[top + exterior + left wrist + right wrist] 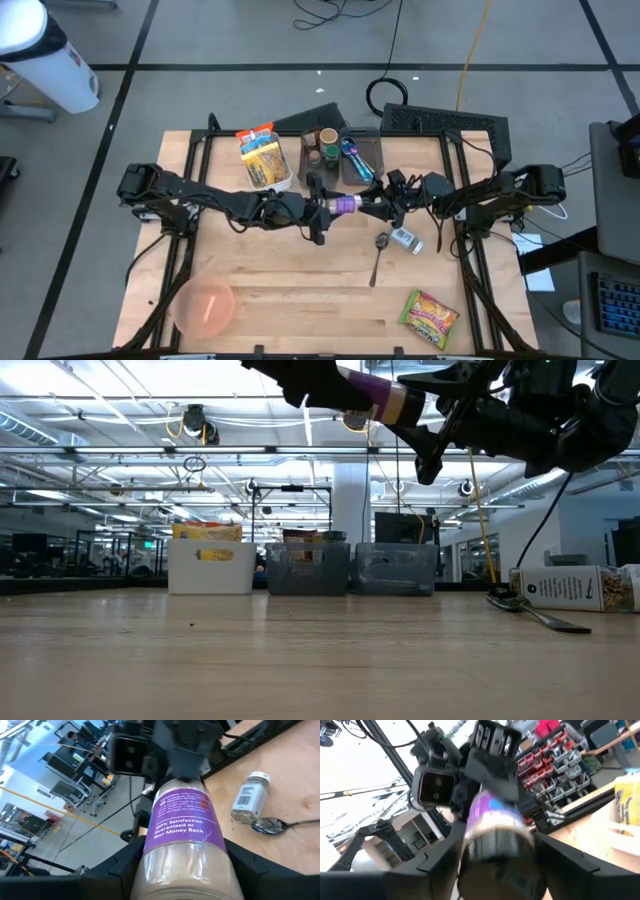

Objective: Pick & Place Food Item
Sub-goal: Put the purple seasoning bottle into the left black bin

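The 2 arms meet over the middle of the wooden table [300, 290], well above its surface, with a purple-labelled spice jar [345, 205] lying level between them. The left gripper [322, 210] has its fingers [115, 870] closed on the jar's clear lower body. The right gripper [372, 207] straddles the jar's cap end with a finger [570, 857] on each side; whether those fingers press the jar or stand just off it cannot be told.

A spoon [378, 255] and a small white-labelled jar [404, 238] lie side by side just right of the table's centre. A snack packet [429, 317] sits by the front right corner, and a pink bowl [204, 305] by the front left corner. Along the far edge stand a white bin [266, 160] of packets and 2 dark bins [345, 150].
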### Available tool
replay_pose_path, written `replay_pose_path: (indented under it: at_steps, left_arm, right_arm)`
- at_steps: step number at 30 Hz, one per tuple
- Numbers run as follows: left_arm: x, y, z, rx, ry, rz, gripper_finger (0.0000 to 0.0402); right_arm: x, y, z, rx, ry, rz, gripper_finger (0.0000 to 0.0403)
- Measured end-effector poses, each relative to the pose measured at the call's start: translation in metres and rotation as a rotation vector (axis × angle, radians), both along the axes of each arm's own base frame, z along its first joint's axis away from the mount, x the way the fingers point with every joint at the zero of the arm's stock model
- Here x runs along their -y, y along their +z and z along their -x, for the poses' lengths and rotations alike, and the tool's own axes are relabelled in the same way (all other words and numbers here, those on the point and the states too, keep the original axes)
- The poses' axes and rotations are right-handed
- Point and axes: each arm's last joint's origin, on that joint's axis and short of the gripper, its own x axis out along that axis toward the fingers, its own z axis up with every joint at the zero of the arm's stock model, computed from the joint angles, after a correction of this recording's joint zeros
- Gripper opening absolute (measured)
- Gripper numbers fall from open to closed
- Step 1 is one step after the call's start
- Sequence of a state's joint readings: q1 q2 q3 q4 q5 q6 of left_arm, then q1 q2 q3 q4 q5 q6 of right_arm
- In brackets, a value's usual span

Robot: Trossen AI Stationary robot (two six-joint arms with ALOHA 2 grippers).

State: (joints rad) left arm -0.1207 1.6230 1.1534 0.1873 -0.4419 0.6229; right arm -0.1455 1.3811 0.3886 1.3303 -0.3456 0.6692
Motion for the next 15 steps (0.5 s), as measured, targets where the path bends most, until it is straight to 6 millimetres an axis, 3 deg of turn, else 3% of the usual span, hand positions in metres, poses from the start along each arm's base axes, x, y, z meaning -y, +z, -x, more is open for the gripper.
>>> replay_pose_path:
  at_steps: [9, 15]
  left_arm:
    - [-0.0007, 0.0006, 0.0, 0.003, 0.014, -0.01, 0.0191]
    - [-0.0007, 0.0005, 0.0, 0.002, 0.013, -0.011, 0.02]
  right_arm:
    - [-0.0009, -0.0004, 0.0, -0.009, 0.03, -0.017, 0.0308]
    - [-0.0009, -0.0001, 0.0001, -0.001, 0.026, 0.003, 0.0324]
